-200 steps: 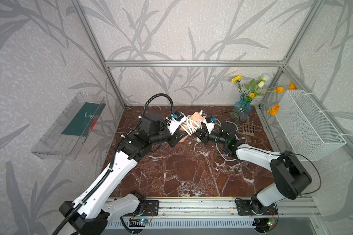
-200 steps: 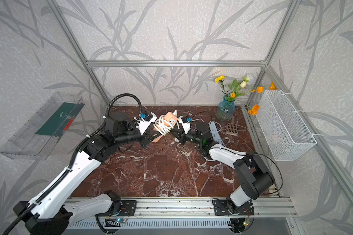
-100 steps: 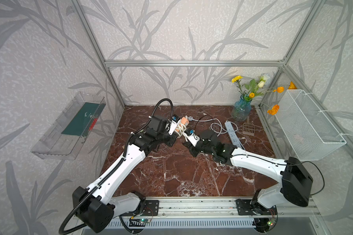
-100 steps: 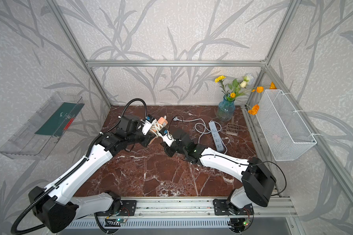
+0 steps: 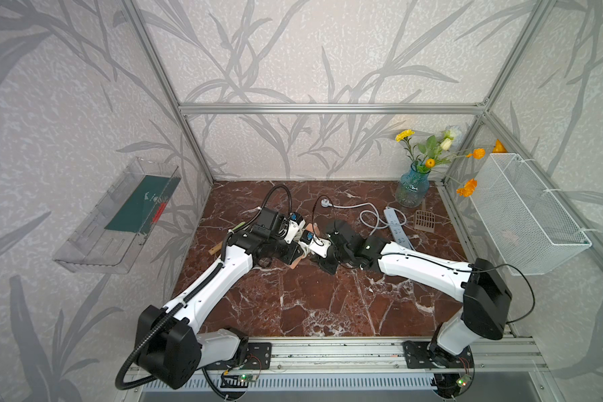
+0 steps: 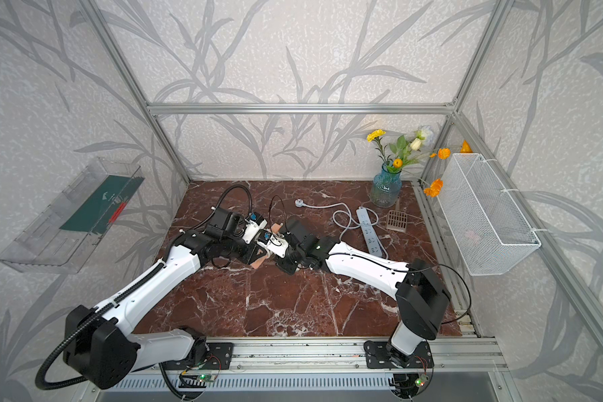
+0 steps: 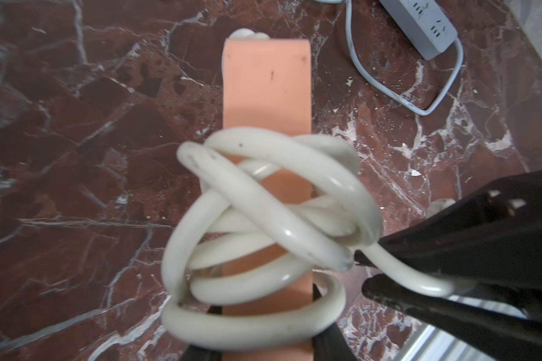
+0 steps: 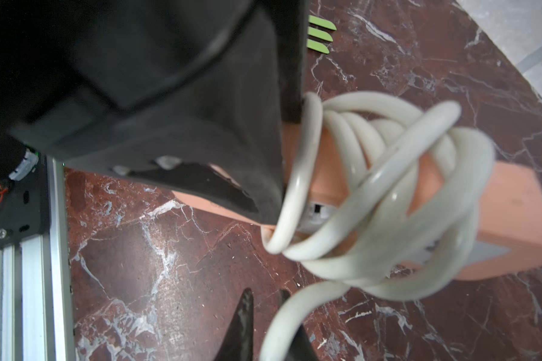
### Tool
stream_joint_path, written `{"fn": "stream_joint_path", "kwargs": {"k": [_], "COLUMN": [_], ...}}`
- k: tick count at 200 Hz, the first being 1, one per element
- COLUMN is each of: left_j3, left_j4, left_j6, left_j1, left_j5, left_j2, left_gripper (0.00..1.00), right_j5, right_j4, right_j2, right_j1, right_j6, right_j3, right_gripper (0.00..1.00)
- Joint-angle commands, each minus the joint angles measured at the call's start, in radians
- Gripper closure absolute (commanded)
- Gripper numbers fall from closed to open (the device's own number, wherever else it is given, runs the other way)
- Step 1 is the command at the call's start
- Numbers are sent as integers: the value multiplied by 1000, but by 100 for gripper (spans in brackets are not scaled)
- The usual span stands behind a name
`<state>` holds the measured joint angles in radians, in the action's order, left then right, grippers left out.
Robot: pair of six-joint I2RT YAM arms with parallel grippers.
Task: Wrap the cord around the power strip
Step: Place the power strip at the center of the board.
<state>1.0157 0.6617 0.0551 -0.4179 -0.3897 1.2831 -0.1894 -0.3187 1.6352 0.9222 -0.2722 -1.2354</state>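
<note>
The salmon power strip (image 7: pixel 266 84) is held near the middle of the marble table (image 5: pixel 310 306), in its back half, with the white cord (image 7: pixel 263 193) looped round its middle in several crossing turns. The coils stand off the body rather than lying flat, and the end away from the left gripper (image 7: pixel 263 351) pokes out bare beyond them. That gripper is clamped narrow on the strip's other end, one finger on each long edge. The right gripper (image 7: pixel 362 268) faces it nose to nose and pinches the free tail of the cord just beside the coils, so the two tools nearly touch. I cannot tell whether the strip's lower end rests on the marble. Behind and to the right, a second white strip (image 5: pixel 395 228) lies with its own cable near the vase (image 5: pixel 411 189), well apart from the grippers, and a wire basket (image 5: pixel 529 215) hangs on the right wall. In front, toward the rail (image 5: pixel 328 351), open marble runs between the two arms
</note>
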Motion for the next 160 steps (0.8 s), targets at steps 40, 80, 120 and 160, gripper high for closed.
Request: {"fn": "stream_joint_path", "kwargs": {"k": [40, 80, 120, 160], "left_j3": [-53, -113, -120, -94], "left_j4": [91, -5, -7, 35], "left_j6": [-48, -118, -158, -202], "left_j1": [-26, -26, -28, -53], "left_j5": [279, 611, 779, 841], "left_j2": [75, 82, 134, 253], "left_gripper": [100, 100, 100, 100], "right_j5": [-190, -168, -55, 9], "right_j4": [399, 700, 889, 932], "right_j2": [147, 319, 474, 571], "right_j1": [0, 4, 36, 47], "right_j6": [-61, 155, 305, 460], "right_j3": [-101, -126, -187, -231], "right_gripper": [97, 96, 94, 83]}}
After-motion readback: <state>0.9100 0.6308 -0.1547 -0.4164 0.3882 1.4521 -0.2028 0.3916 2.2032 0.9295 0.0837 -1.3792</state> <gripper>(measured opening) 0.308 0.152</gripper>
